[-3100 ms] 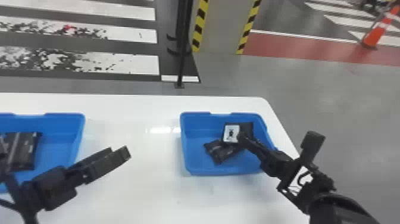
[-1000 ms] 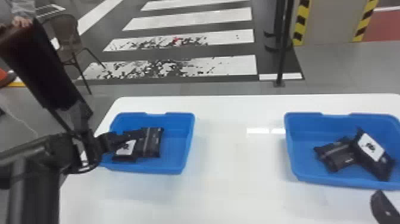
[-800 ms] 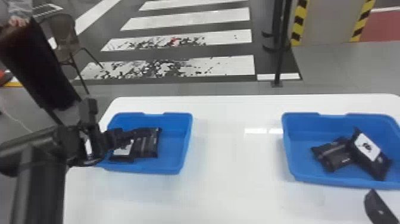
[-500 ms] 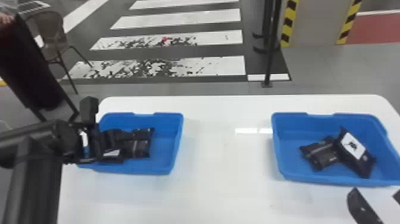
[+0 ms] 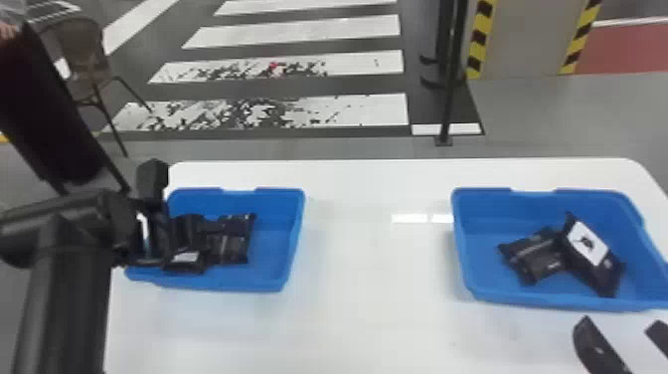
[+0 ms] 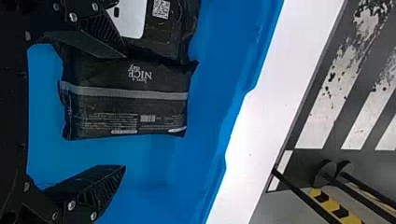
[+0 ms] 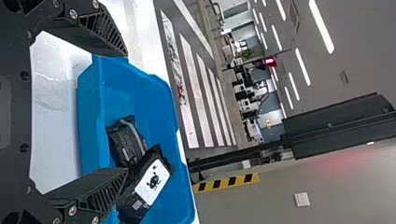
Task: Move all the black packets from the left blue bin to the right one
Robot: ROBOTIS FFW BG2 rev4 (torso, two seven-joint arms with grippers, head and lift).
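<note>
The white rectangular table [image 5: 377, 278] has a wide bare stretch between the left blue plastic bin [image 5: 272, 253], near its left edge, and the right blue plastic bin [image 5: 477, 199]. The left gripper [image 5: 212, 233] is inside the left bin, jaws spread; the right gripper [image 5: 621, 323] is just beside the right bin's near rim, jaws spread. Two black packets [image 6: 126, 109] lie side by side, with open floor toward the left bin's right wall. Two more black packets [image 5: 534, 256] touch in the right bin, floor bare to their left.
</note>
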